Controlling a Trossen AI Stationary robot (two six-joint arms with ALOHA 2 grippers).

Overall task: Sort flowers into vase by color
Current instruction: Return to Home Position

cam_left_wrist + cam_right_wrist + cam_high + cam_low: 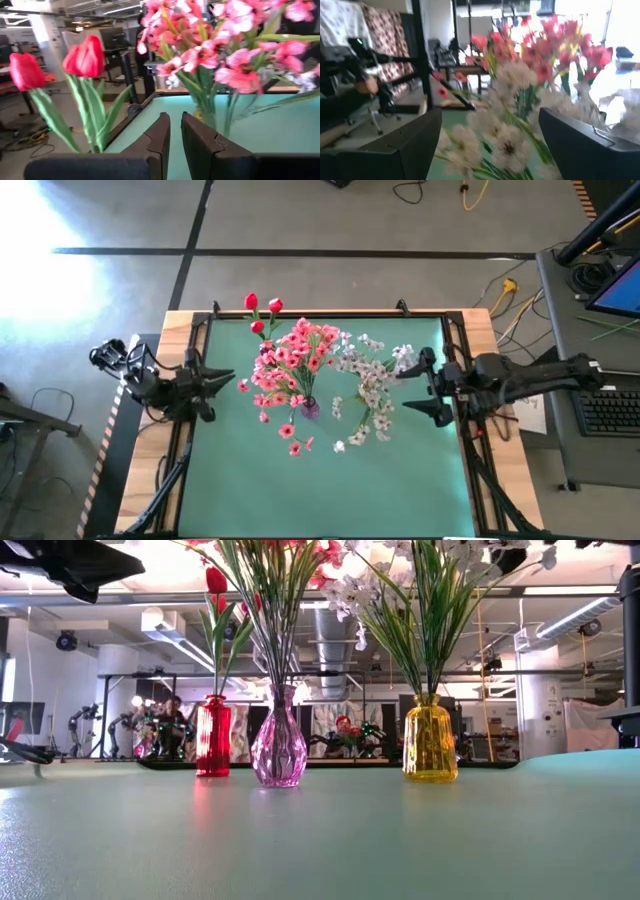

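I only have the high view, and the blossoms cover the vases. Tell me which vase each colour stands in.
Observer: The low view shows the red tulips in the red vase, the pink flowers in the purple vase and the white flowers in the yellow vase.
Operator: Check that the right gripper is empty.
Observer: In the right wrist view the right gripper is wide open and holds nothing.
Operator: Do the same for the left.
Observer: In the left wrist view the left gripper has its fingers nearly together, with nothing between them.
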